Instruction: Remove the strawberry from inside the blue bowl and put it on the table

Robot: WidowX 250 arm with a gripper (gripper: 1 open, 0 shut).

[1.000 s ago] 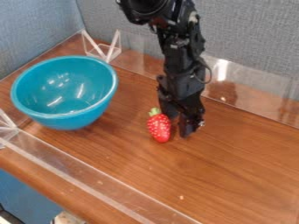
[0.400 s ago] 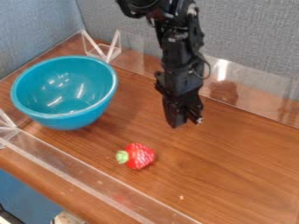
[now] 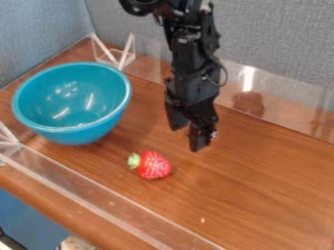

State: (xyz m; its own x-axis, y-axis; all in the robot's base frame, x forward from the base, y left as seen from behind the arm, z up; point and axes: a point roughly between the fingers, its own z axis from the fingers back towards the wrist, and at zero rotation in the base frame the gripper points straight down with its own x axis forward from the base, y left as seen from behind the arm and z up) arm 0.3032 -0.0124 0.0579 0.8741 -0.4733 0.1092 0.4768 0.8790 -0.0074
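Pincer (image 3: 192, 133): pointing down above the worktop (image 3: 261, 186), jaws apart, holding nothing. Strawberry (image 3: 152, 165): lying on its side on the worktop, near the front acrylic edge, below and left of the pincer, apart from it. Blue bowl (image 3: 72, 102): far left, empty. Step: release apparently done, placement still to be done. Next: go down and grasp the strawberry.
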